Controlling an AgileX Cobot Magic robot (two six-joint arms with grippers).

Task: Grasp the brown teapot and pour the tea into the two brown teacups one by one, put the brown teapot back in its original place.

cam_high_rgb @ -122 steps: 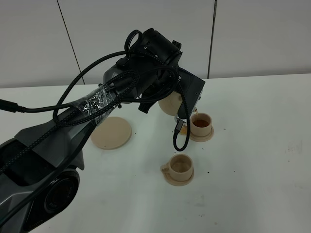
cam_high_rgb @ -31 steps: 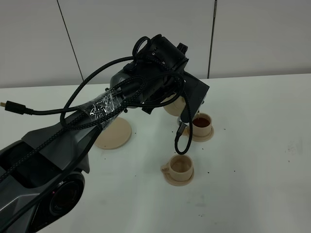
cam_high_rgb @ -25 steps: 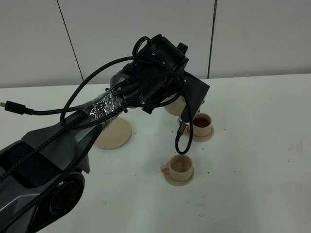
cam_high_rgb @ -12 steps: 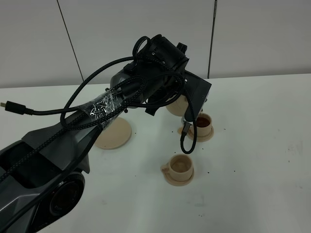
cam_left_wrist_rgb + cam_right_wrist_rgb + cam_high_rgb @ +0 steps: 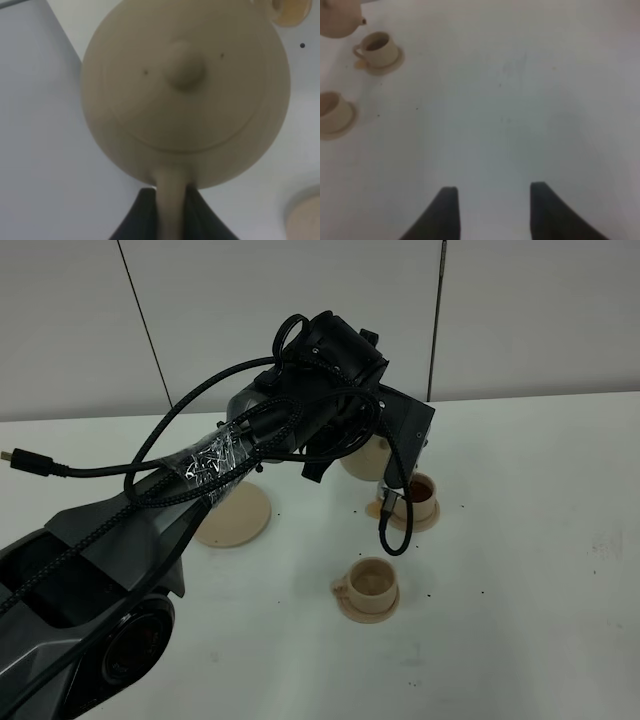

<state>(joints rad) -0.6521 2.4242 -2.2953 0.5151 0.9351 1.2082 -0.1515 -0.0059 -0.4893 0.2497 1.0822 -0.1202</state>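
The brown teapot (image 5: 362, 458) hangs above the table, close to the far teacup (image 5: 420, 492), which holds dark tea. In the left wrist view my left gripper (image 5: 171, 215) is shut on the loop handle of the teapot (image 5: 185, 90), and the knobbed lid faces the camera. The near teacup (image 5: 370, 583) stands on its small saucer in front. The wide round saucer (image 5: 235, 517) lies bare to the left, partly under the arm. In the right wrist view my right gripper (image 5: 492, 210) stands open over bare table, well away from the far teacup (image 5: 376, 46), the near teacup (image 5: 331, 112) and the teapot (image 5: 337, 17).
The left arm's black wrist housing and cable bundle (image 5: 250, 435) cover much of the teapot from above, and a cable loop (image 5: 392, 525) dangles beside the far cup. Small dark specks dot the white table (image 5: 540, 570). A grey panelled wall stands behind.
The left wrist has turned a little and shifted slightly right with the teapot. The dangling cable loop has swung right and lower, next to the far cup.
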